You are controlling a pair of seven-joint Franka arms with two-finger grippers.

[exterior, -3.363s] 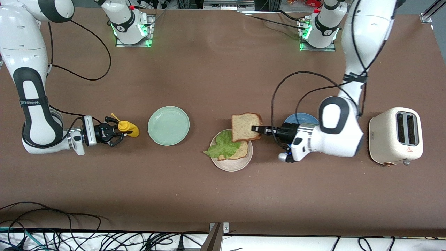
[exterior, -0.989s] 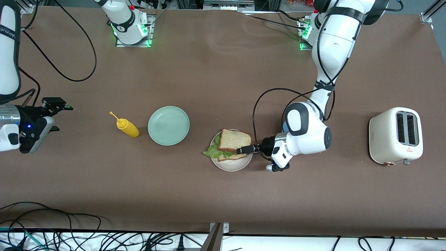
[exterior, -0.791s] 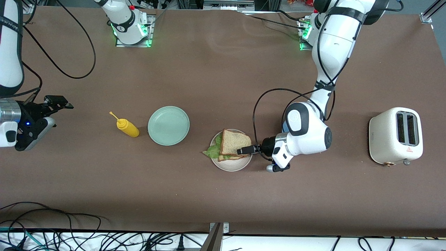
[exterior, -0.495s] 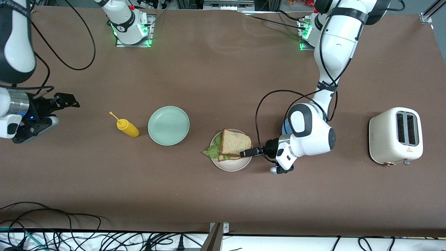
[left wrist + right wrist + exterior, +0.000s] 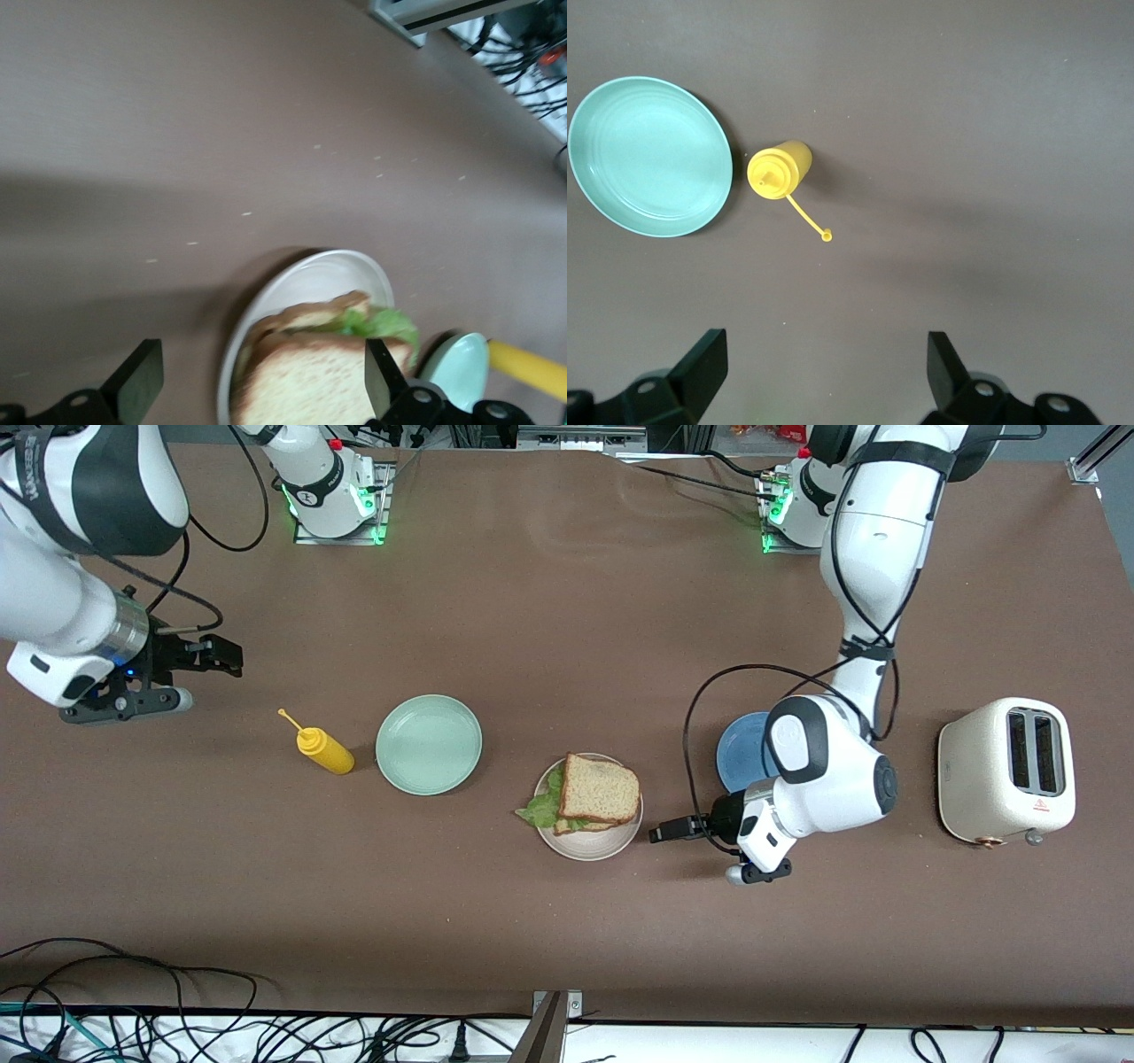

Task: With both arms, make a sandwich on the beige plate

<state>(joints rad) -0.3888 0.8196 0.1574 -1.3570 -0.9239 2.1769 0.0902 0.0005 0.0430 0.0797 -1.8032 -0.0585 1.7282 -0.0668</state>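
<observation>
The sandwich [image 5: 596, 791] lies on the beige plate [image 5: 592, 846]: two brown bread slices with green lettuce [image 5: 541, 810] sticking out toward the right arm's end. It also shows in the left wrist view [image 5: 319, 381] on the plate [image 5: 292, 283]. My left gripper [image 5: 660, 834] is open and empty, just beside the plate's rim toward the left arm's end. My right gripper [image 5: 226, 654] is open and empty, raised over the table at the right arm's end, near the yellow bottle [image 5: 323, 750].
A mint-green plate [image 5: 429, 744] sits between the bottle and the beige plate. A blue plate [image 5: 742, 740] lies partly under the left arm. A cream toaster [image 5: 1005, 771] stands at the left arm's end. In the right wrist view are the bottle [image 5: 780, 169] and green plate [image 5: 648, 157].
My left gripper let go of the top bread slice on the lettuce and drew back off the plate toward the left arm's end. My right gripper rose and swung away from the bottle.
</observation>
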